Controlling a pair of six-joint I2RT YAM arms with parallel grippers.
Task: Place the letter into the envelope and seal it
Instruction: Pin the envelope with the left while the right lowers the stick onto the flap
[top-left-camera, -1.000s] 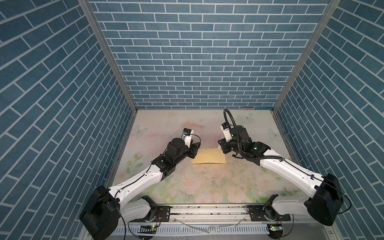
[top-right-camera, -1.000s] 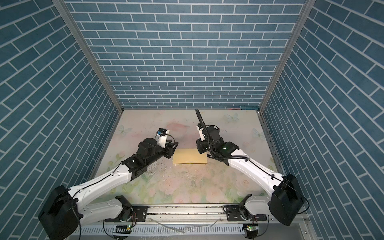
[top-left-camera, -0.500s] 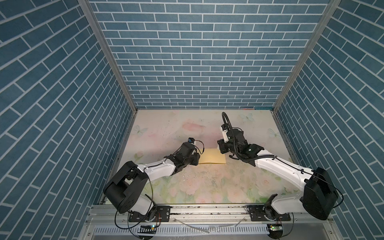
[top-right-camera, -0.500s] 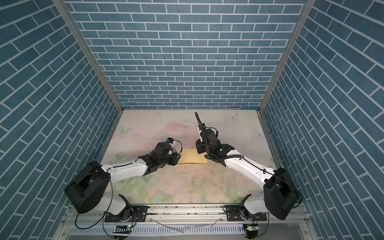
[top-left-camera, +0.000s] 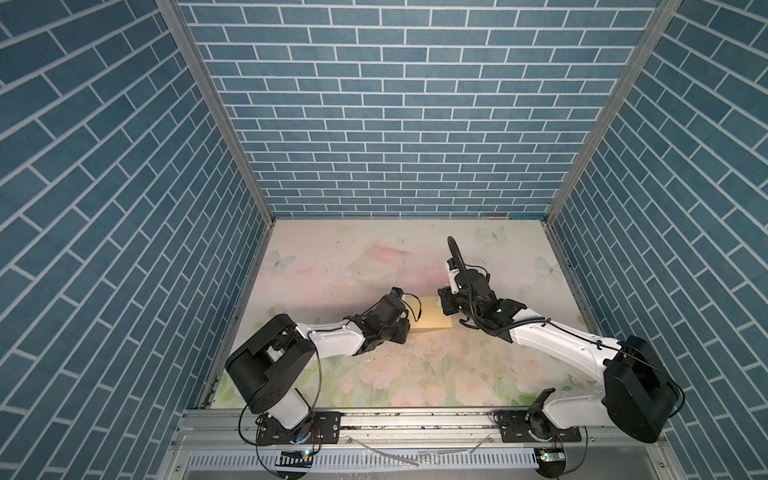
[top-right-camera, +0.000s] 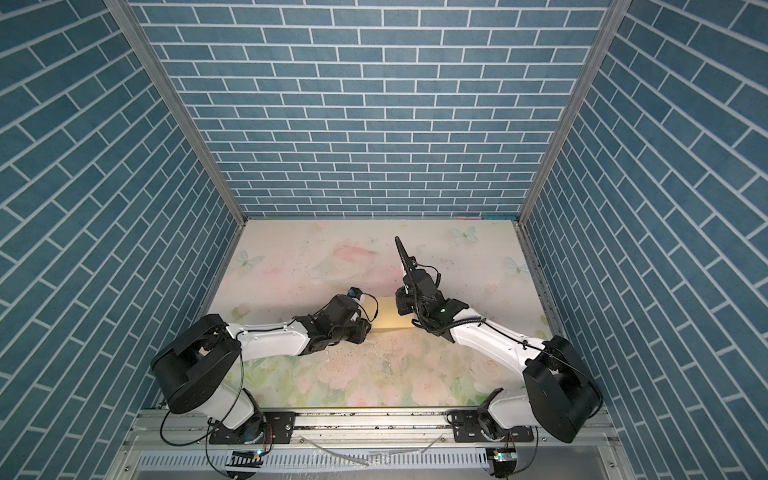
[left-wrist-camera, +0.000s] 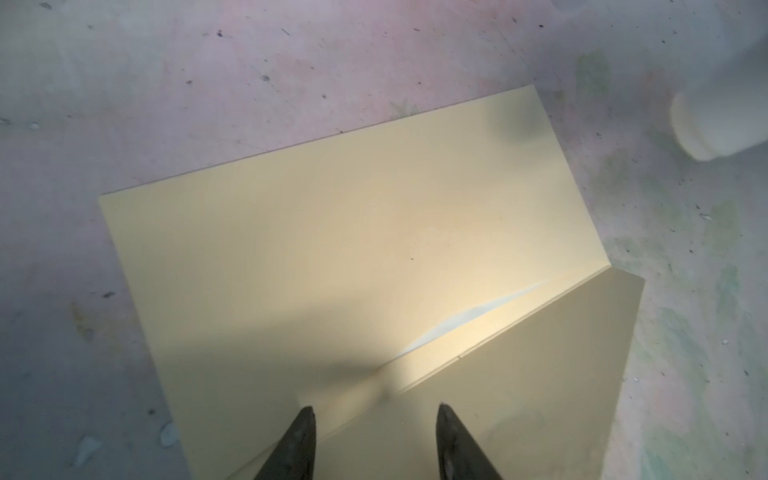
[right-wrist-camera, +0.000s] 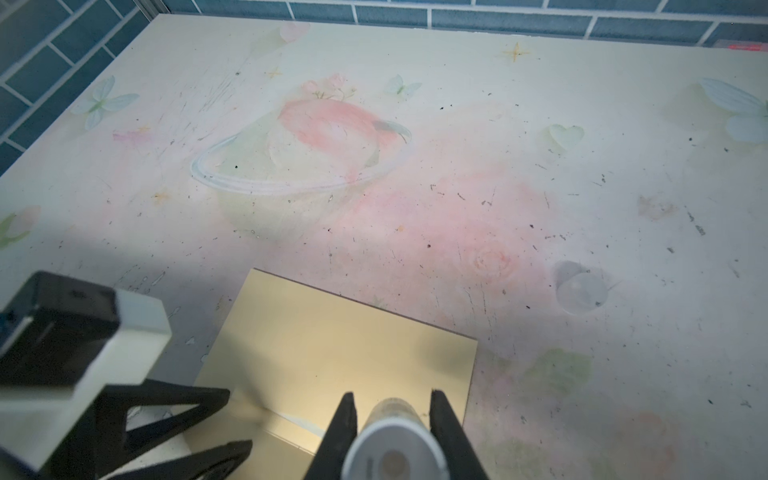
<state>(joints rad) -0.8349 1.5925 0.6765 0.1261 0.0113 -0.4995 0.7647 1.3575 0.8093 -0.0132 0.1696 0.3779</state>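
Observation:
The yellow-tan envelope (top-left-camera: 430, 316) (top-right-camera: 390, 318) lies flat mid-table, its wide flap (left-wrist-camera: 540, 353) folded open. Of the letter only a pale sliver (left-wrist-camera: 478, 316) shows in the envelope's mouth. My left gripper (left-wrist-camera: 374, 409) (top-left-camera: 402, 330) is open, low over the envelope's left end. One fingertip is over the body and one over the flap, with nothing between them. My right gripper (right-wrist-camera: 390, 399) (top-left-camera: 446, 305) is shut on a white glue stick (right-wrist-camera: 395, 440), tip pointing down over the envelope's right end. In the left wrist view the glue stick (left-wrist-camera: 715, 120) hangs just past that end.
A clear round cap (right-wrist-camera: 579, 291) lies on the floral table mat (top-left-camera: 374, 266) beside the envelope's right end. Blue brick walls (top-left-camera: 395, 124) close in the back and both sides. A metal rail (top-left-camera: 395, 424) runs along the front edge.
My left arm has folded down and back, and its gripper dropped from above the envelope's left end to low over the flap. The right gripper with the glue stick shifted only slightly.

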